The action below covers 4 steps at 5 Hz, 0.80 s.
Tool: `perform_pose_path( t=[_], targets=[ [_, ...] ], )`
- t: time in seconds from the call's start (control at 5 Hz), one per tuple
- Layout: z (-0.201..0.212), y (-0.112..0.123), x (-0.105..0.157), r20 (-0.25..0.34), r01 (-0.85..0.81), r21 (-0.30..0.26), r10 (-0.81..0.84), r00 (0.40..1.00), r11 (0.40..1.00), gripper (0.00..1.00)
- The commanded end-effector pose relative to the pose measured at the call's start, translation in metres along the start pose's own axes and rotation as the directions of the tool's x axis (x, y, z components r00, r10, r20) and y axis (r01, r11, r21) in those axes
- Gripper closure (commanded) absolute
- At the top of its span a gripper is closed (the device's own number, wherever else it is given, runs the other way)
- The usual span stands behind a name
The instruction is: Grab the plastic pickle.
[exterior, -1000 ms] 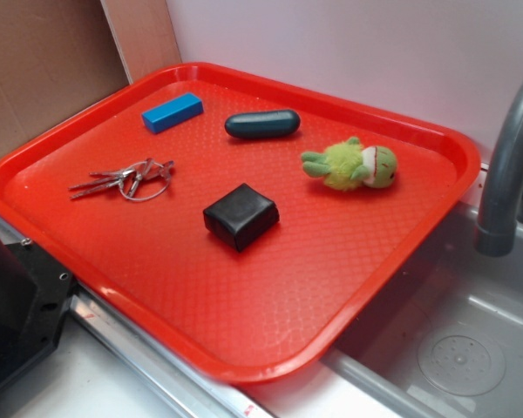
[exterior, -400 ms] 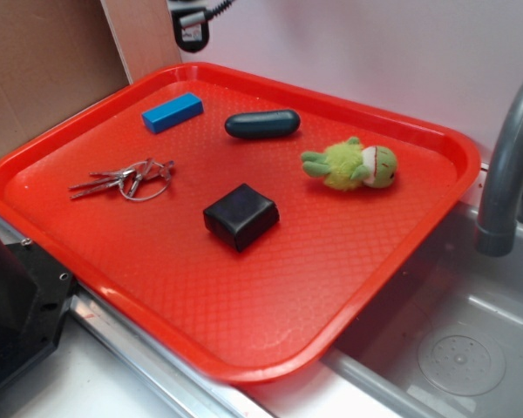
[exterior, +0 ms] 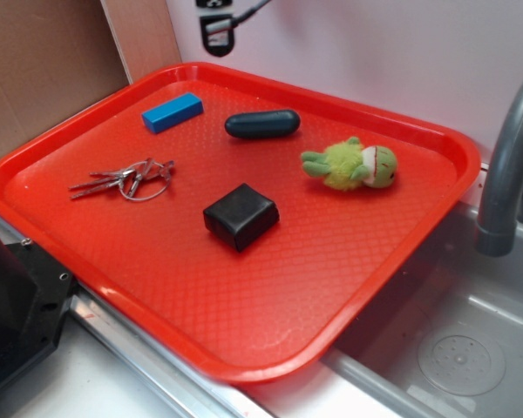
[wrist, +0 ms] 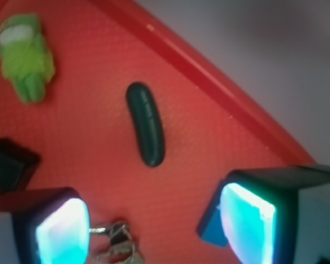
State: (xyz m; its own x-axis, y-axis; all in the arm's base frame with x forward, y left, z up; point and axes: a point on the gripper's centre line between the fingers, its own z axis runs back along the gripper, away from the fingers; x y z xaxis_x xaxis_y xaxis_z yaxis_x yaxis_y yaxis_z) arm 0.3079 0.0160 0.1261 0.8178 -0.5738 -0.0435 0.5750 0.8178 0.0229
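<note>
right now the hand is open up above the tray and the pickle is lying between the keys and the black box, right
Not quite. The hand is open above the tray, but the pickle lies between the blue block and the green plush toy, along the tray's far side. The keys and the black box sit nearer the camera. The exterior view shows this.

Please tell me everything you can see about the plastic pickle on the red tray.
The plastic pickle is a smooth, glossy, dark teal-green oblong with rounded ends, in one piece, and looks like hard plastic. It lies flat on its side on the red tray, near the far rim, between the blue block and the green plush toy, touching neither. Only the tray touches it. The gripper is above the rim, apart from it.
</note>
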Motion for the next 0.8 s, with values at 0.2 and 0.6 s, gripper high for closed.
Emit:
perform_pose_path(
  t=[0.2, 0.6],
  targets=[
    [-0.054, -0.017, 0.019, -0.094, -0.005, 0.024, 0.007, 0.996, 1.0, 0.0],
    [-0.081, -0.027, -0.004, -0.159, -0.011, -0.005, 0.01, 0.987, 1.0, 0.0]
  ],
)
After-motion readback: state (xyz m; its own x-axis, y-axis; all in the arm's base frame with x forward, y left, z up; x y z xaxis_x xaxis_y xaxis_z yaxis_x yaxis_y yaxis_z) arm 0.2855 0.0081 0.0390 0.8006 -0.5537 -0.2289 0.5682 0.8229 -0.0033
